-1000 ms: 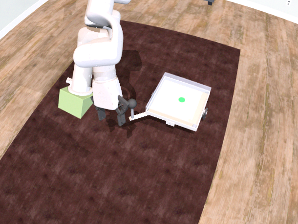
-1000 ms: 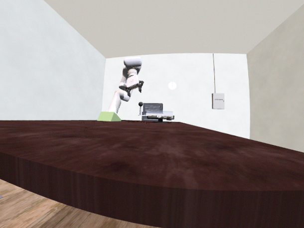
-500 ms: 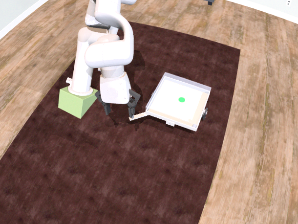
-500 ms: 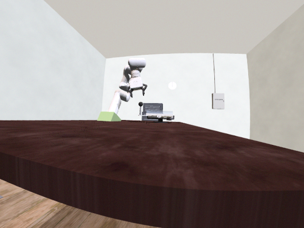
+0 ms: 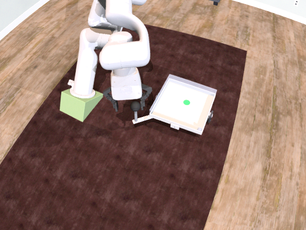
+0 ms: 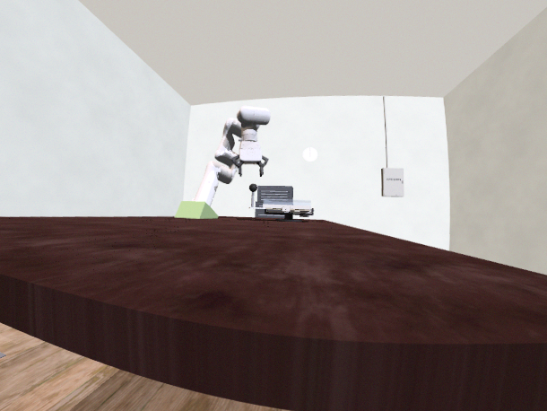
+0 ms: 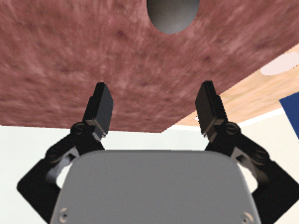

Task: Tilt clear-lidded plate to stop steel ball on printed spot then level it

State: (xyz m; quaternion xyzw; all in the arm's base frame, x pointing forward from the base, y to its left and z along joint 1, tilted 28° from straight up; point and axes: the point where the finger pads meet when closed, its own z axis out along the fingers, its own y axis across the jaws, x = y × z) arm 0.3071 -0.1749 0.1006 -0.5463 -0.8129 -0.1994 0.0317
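Note:
The clear-lidded plate (image 5: 170, 100) (image 6: 302, 210) stands on a low mount and looks near level; its exact tilt cannot be told. The green printed spot (image 5: 186, 102) lies near its middle. A small grey shape (image 5: 199, 129) in the near right corner may be the steel ball, but it is too small to tell. A white arm (image 5: 143, 119) extends left from the plate and carries a post with a black knob (image 5: 135, 106) (image 6: 253, 188) (image 7: 173, 13). My gripper (image 5: 129, 109) (image 6: 251, 174) (image 7: 153, 91) is open and empty, pointing down above the knob's level, not touching it.
The green wedge base (image 5: 71, 106) (image 6: 195, 210) of the arm stands left of the plate. A dark bracket (image 5: 208, 116) sits at the plate's right side and a white tab (image 5: 174, 126) at its near side. The dark red-brown mat (image 5: 120, 170) lies under everything.

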